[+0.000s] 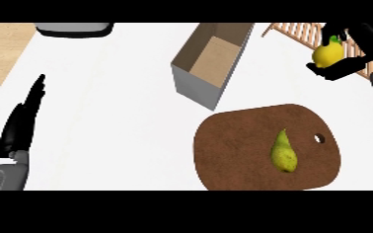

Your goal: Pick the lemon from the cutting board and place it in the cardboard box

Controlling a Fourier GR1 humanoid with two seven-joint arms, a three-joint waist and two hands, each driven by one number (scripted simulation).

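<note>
A green pear [283,152] lies on the brown cutting board [241,148] below the right hand [342,69], the open cardboard box [211,61] sits to that hand's left, and the hand — fingers curled round the lemon [328,53] — hovers over a wooden rack [295,32], while the left hand [22,121] rests open far left.

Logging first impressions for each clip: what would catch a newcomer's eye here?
The yellow lemon held up in the right hand at the upper right, off the board. Next, the brown cutting board at lower right with a green pear on it, and the open cardboard box just above.
</note>
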